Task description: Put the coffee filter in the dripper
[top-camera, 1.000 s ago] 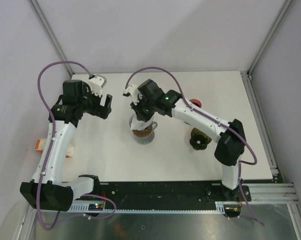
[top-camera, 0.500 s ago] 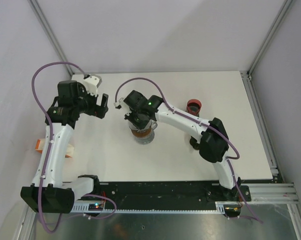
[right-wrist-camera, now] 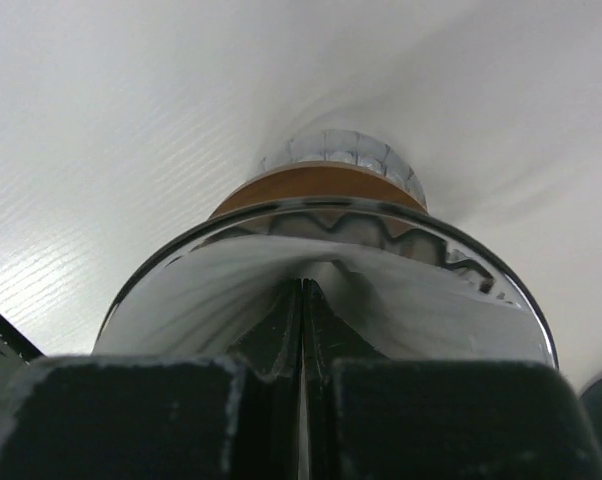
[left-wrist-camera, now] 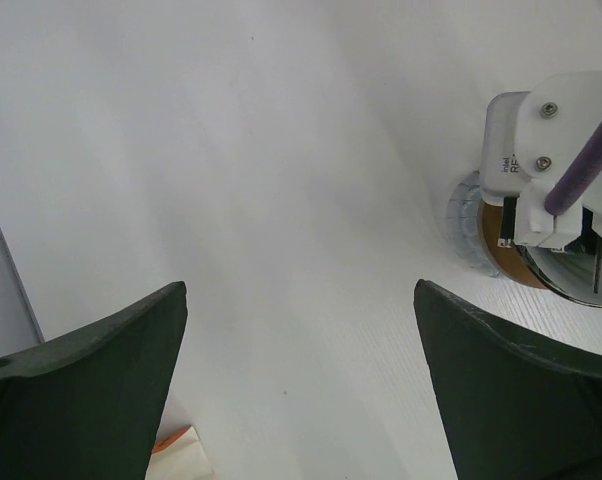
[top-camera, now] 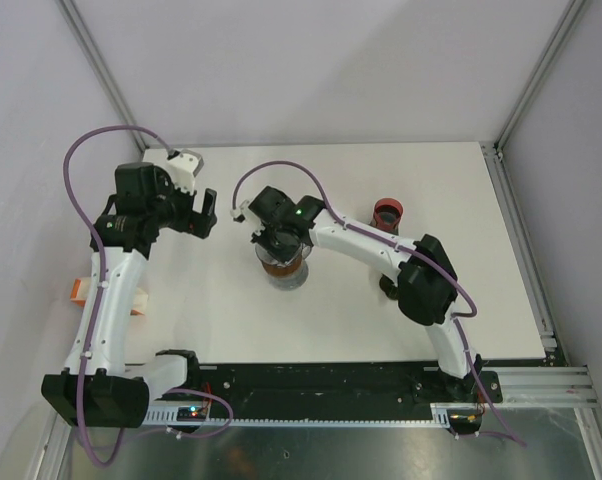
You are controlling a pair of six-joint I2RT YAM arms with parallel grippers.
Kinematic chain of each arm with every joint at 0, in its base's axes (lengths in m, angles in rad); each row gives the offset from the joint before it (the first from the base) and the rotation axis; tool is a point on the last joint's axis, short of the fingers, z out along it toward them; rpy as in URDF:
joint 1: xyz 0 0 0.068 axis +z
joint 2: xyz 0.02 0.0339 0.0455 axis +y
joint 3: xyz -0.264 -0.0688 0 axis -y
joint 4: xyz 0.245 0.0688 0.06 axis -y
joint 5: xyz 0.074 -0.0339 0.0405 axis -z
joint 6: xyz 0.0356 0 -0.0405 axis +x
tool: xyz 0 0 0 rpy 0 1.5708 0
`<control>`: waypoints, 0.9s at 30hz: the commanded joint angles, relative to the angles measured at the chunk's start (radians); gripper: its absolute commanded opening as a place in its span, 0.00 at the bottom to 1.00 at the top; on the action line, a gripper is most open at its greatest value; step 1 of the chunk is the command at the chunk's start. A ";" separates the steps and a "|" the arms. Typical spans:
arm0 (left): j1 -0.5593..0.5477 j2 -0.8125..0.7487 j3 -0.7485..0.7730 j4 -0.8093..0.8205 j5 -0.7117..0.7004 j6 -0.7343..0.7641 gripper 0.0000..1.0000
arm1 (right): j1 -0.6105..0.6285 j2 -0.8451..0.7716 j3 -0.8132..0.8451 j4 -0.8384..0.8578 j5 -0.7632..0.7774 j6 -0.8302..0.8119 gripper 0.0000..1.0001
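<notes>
The dripper (top-camera: 286, 270), a glass cone with a wooden collar on a clear base, stands mid-table. In the right wrist view its dark rim (right-wrist-camera: 326, 208) circles the white coffee filter (right-wrist-camera: 191, 300), which lies spread inside the cone. My right gripper (top-camera: 278, 243) points down into the dripper. It (right-wrist-camera: 303, 288) is shut, and its tips press into the middle of the filter. To the left of the dripper, above bare table, my left gripper (top-camera: 209, 212) hangs open. The left wrist view shows nothing inside that gripper (left-wrist-camera: 299, 290), and the dripper (left-wrist-camera: 501, 255) shows at the right edge.
A red cup (top-camera: 388, 212) stands behind and right of the dripper. A dark object (top-camera: 388, 288) is mostly hidden under the right arm's elbow. An orange and white packet (top-camera: 78, 289) lies at the table's left edge, and a corner of the packet (left-wrist-camera: 176, 455) shows in the left wrist view.
The right arm lowered its shut gripper into the dripper, taking the white filter down inside. The left arm barely moved and stayed open.
</notes>
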 commanded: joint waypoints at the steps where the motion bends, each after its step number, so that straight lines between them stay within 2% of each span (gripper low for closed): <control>1: 0.009 -0.031 -0.005 0.021 0.027 -0.008 1.00 | -0.008 0.022 -0.029 0.024 0.005 0.014 0.00; 12: 0.009 -0.028 -0.005 0.021 0.034 -0.007 1.00 | -0.010 0.019 -0.013 0.023 0.002 0.003 0.00; 25: 0.009 -0.026 -0.002 0.022 0.040 -0.008 1.00 | 0.007 -0.084 0.024 0.005 0.000 -0.069 0.00; 27: 0.009 -0.025 0.000 0.021 0.038 -0.007 1.00 | 0.007 -0.096 0.024 0.004 -0.001 -0.073 0.03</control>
